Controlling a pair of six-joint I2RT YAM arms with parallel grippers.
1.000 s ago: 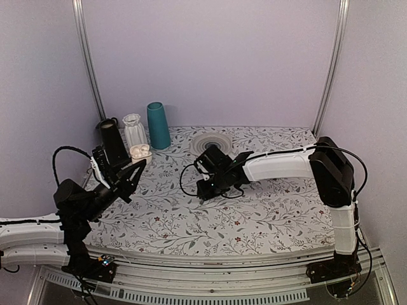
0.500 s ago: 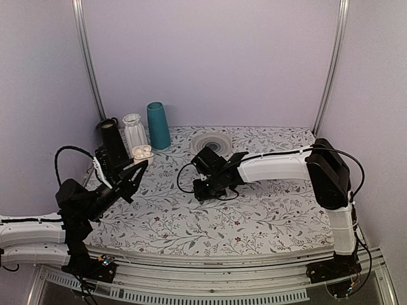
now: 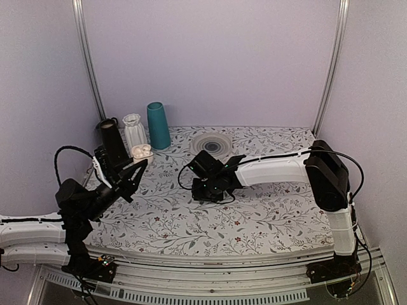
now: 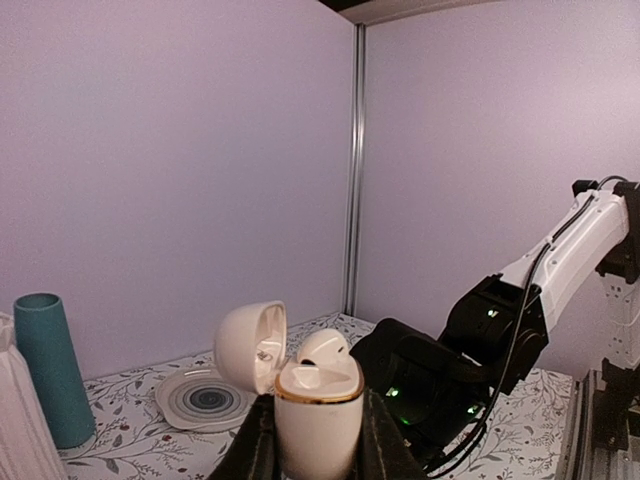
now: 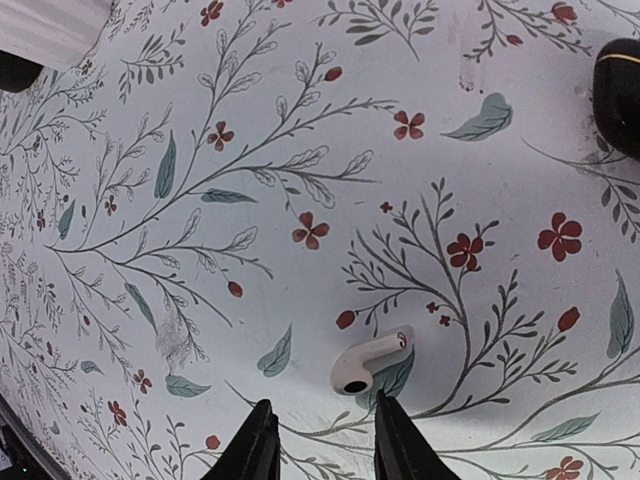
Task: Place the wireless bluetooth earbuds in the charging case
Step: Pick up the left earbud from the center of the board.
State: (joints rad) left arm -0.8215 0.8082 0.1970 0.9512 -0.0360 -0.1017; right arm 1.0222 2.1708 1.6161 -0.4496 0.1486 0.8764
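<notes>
The cream-white charging case (image 4: 318,420) stands upright in my left gripper (image 4: 318,445), which is shut on its lower half. Its lid (image 4: 250,345) hangs open to the left, and one earbud (image 4: 322,346) sits in the case's top. In the top view the case (image 3: 141,152) is held up at the left, near the vases. A second white earbud (image 5: 370,362) lies on the floral table, just beyond the tips of my right gripper (image 5: 323,430). That gripper is open with nothing between its fingers. In the top view the right gripper (image 3: 206,189) hangs low over the table's middle.
A teal vase (image 3: 158,125), a ribbed white vase (image 3: 134,130) and a black cylinder (image 3: 111,141) stand at the back left. A round ringed dish (image 3: 212,143) lies behind the right gripper. A black object (image 5: 620,90) shows at the right wrist view's upper right edge.
My right gripper has turned, staying in about the same place over the table. The left arm holds the case in about the same place.
</notes>
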